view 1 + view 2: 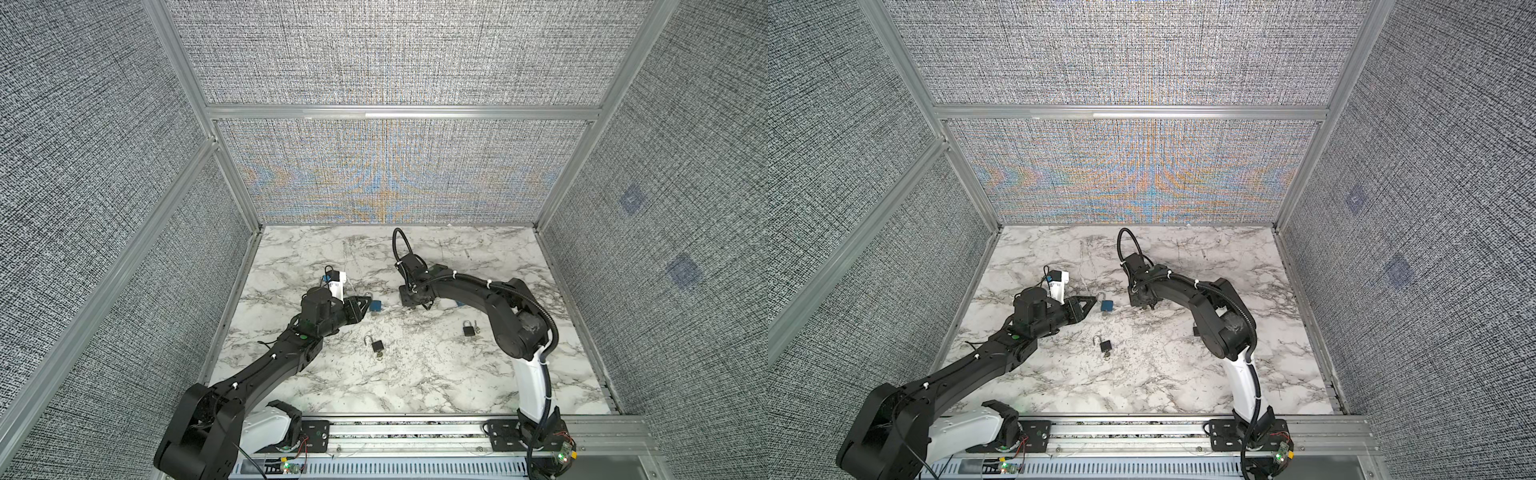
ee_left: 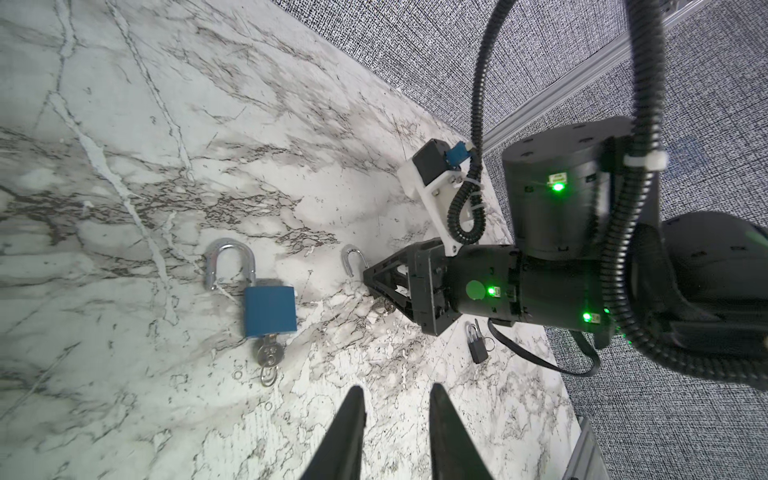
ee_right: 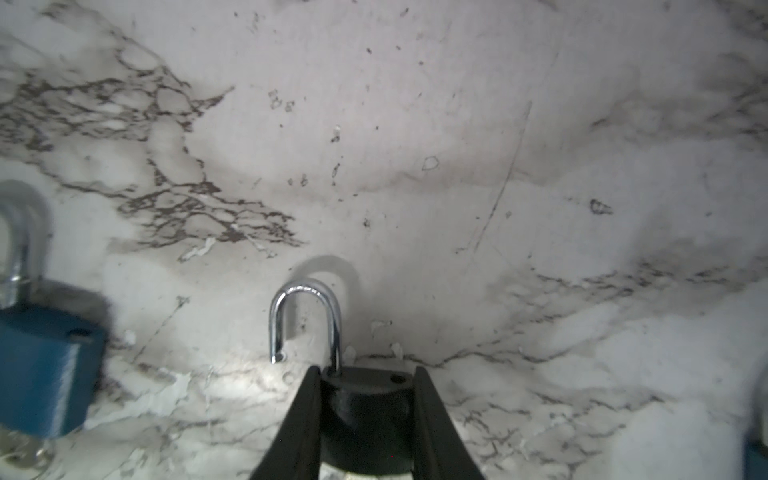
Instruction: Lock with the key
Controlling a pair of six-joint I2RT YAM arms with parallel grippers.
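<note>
In both top views the left arm stretches low across the counter [image 1: 415, 395]. The left claw [image 1: 367, 300] points at the blue lock [image 1: 376, 306] and is very close to it. The right arm bends up like an arch. The right claw [image 1: 1147, 304] points down at the counter, near the blue lock, on the side away from the left claw. A loose black lock [image 1: 377, 346] with its loop open lies nearer the front, between the two arms. In a top view a far black lock [image 1: 468, 329] lies beside the right arm.

In the left wrist view the left claw is open a little way and has nothing in it. The blue lock lies flat on the counter, just ahead of the fingertips and off to one side, not touching them. Its silver loop is open. The key [image 2: 268, 353] sticks in the bottom of the blue lock.

In the right wrist view the right claw's two fingers press on both sides of the held black lock [image 3: 365, 399]. Its silver loop is open and sticks out in front. The blue lock lies near it, but apart.
</note>
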